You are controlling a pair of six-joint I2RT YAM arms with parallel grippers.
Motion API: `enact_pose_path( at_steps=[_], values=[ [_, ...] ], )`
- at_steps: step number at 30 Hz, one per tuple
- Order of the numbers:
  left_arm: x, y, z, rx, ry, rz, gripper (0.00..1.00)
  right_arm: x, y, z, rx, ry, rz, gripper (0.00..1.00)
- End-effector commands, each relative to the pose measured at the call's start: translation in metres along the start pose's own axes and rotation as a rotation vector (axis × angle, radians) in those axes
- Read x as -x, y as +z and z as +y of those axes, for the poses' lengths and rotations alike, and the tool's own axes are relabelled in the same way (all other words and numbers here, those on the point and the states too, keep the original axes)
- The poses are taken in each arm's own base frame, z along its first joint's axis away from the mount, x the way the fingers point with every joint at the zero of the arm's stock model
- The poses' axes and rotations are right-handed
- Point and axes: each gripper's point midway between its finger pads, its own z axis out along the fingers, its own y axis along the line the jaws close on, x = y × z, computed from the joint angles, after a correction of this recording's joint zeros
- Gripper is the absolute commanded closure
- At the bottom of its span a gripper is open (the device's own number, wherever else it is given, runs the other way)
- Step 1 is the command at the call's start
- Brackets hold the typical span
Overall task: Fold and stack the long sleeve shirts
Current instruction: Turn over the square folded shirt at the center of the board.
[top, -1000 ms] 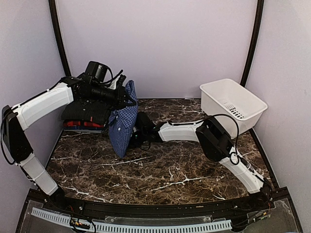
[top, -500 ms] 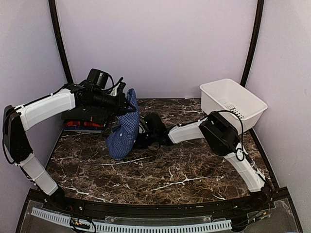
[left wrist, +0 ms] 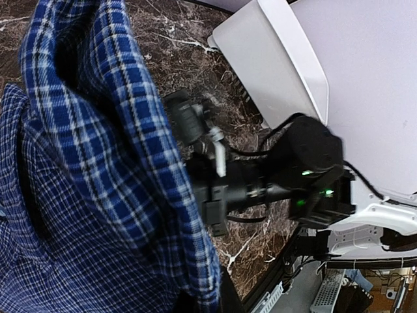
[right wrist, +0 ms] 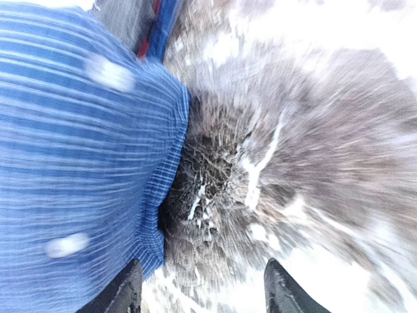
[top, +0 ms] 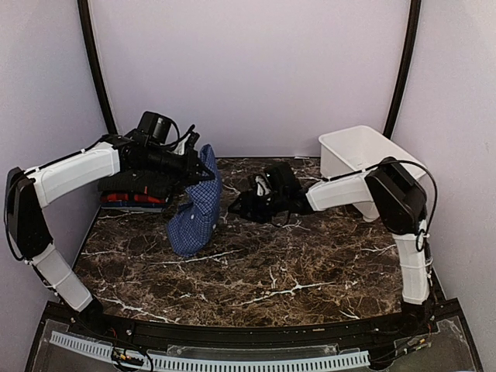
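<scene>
Blue checked shirt (top: pixel 195 209) hangs bunched from the left end effector (top: pixel 200 167), which is clamped on its top. Its lower end rests on the marble surface (top: pixel 271 271), just beside the folded dark shirt (top: pixel 136 182) lying on the red shirt (top: pixel 116 198). The right end effector (right wrist: pixel 202 290) is apart from it, spread and empty.

A dark brown marble-patterned bench (top: pixel 256 271) with white veins stretches from near to far inside a booth of plain pale lilac walls (top: pixel 248 70) at the far side, left and right, with a black curved pole (top: pixel 94 66) rising in each far corner, under soft, even light.
</scene>
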Motion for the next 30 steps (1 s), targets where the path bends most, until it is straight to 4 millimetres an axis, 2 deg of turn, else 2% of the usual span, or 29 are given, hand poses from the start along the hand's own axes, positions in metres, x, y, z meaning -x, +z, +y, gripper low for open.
enact_pose_path(
  at_steps=[1, 2, 3, 4, 5, 6, 7, 8, 9, 10, 11, 12, 14, 15, 16, 17, 18, 19, 20, 21, 22, 23, 24, 25, 26, 27, 28, 30],
  values=[
    [-0.009, 0.028, 0.003, -0.003, 0.037, 0.066, 1.0, 0.036, -0.079, 0.006, -0.14, -0.08, -0.164, 0.37],
    [-0.011, 0.037, -0.003, -0.006, 0.046, 0.071, 1.0, 0.039, -0.098, 0.006, -0.167, -0.087, -0.193, 0.36],
    [-0.017, 0.055, 0.003, 0.005, 0.033, 0.1, 1.0, 0.038, -0.115, -0.001, -0.201, -0.084, -0.214, 0.34],
    [-0.018, 0.067, -0.01, -0.006, 0.041, 0.097, 0.98, 0.041, -0.132, -0.002, -0.22, -0.091, -0.246, 0.33],
    [-0.028, 0.091, -0.002, 0.015, 0.022, 0.135, 0.95, 0.04, -0.149, -0.006, -0.254, -0.089, -0.263, 0.32],
    [-0.039, 0.122, -0.011, 0.021, 0.028, 0.166, 0.92, 0.042, -0.17, -0.004, -0.276, -0.096, -0.298, 0.32],
    [-0.044, 0.136, -0.017, 0.023, 0.039, 0.177, 0.8, 0.042, -0.185, -0.01, -0.314, -0.095, -0.328, 0.31],
    [-0.051, 0.161, -0.03, 0.044, 0.063, 0.191, 0.75, 0.039, -0.197, -0.016, -0.341, -0.091, -0.343, 0.29],
    [-0.057, 0.17, -0.034, 0.063, 0.068, 0.209, 0.64, 0.035, -0.206, -0.023, -0.358, -0.085, -0.349, 0.28],
    [-0.056, 0.181, -0.054, 0.051, 0.092, 0.191, 0.59, 0.031, -0.213, -0.028, -0.371, -0.078, -0.35, 0.28],
    [-0.053, 0.183, -0.062, 0.041, 0.094, 0.179, 0.48, 0.027, -0.218, -0.034, -0.387, -0.074, -0.346, 0.27],
    [-0.049, 0.181, -0.071, 0.029, 0.086, 0.16, 0.44, 0.023, -0.221, -0.036, -0.399, -0.079, -0.341, 0.26],
    [-0.037, 0.17, -0.075, 0.051, 0.095, 0.111, 0.36, 0.015, -0.222, -0.04, -0.404, -0.087, -0.326, 0.25],
    [-0.032, 0.165, -0.066, 0.087, 0.089, 0.094, 0.33, 0.012, -0.221, -0.041, -0.404, -0.092, -0.317, 0.24],
    [-0.025, 0.154, -0.068, 0.088, 0.092, 0.072, 0.32, 0.009, -0.218, -0.044, -0.405, -0.096, -0.301, 0.24],
    [-0.023, 0.15, -0.054, 0.117, 0.073, 0.069, 0.31, 0.007, -0.215, -0.046, -0.405, -0.1, -0.287, 0.23],
    [-0.017, 0.136, -0.057, 0.109, 0.068, 0.046, 0.31, 0.004, -0.21, -0.047, -0.406, -0.109, -0.266, 0.23],
    [-0.018, 0.131, -0.038, 0.144, 0.04, 0.043, 0.31, 0.001, -0.204, -0.048, -0.409, -0.12, -0.246, 0.22],
    [-0.012, 0.115, -0.04, 0.14, 0.038, 0.014, 0.31, -0.003, -0.198, -0.049, -0.416, -0.131, -0.22, 0.22],
    [-0.016, 0.11, -0.017, 0.18, 0.012, 0.012, 0.31, -0.004, -0.191, -0.047, -0.416, -0.147, -0.203, 0.22],
    [-0.01, 0.092, -0.021, 0.17, 0.008, -0.022, 0.31, -0.007, -0.184, -0.047, -0.417, -0.159, -0.183, 0.22],
    [-0.016, 0.086, 0.005, 0.207, -0.029, -0.014, 0.31, -0.01, -0.176, -0.05, -0.425, -0.165, -0.156, 0.22],
    [-0.015, 0.072, 0.007, 0.204, -0.037, -0.035, 0.31, -0.012, -0.169, -0.051, -0.434, -0.172, -0.14, 0.23],
    [-0.017, 0.057, 0.024, 0.225, -0.061, -0.048, 0.31, -0.014, -0.163, -0.053, -0.44, -0.18, -0.123, 0.23],
    [-0.02, 0.051, 0.035, 0.24, -0.073, -0.051, 0.31, -0.015, -0.158, -0.053, -0.444, -0.19, -0.11, 0.23],
    [-0.026, 0.04, 0.054, 0.269, -0.09, -0.056, 0.3, -0.016, -0.153, -0.054, -0.447, -0.194, -0.1, 0.23],
    [-0.029, 0.034, 0.063, 0.284, -0.098, -0.059, 0.29, -0.016, -0.149, -0.055, -0.448, -0.197, -0.089, 0.24],
    [-0.048, 0.02, 0.099, 0.342, -0.141, -0.04, 0.27, -0.017, -0.14, -0.059, -0.449, -0.195, -0.068, 0.26]
  ],
)
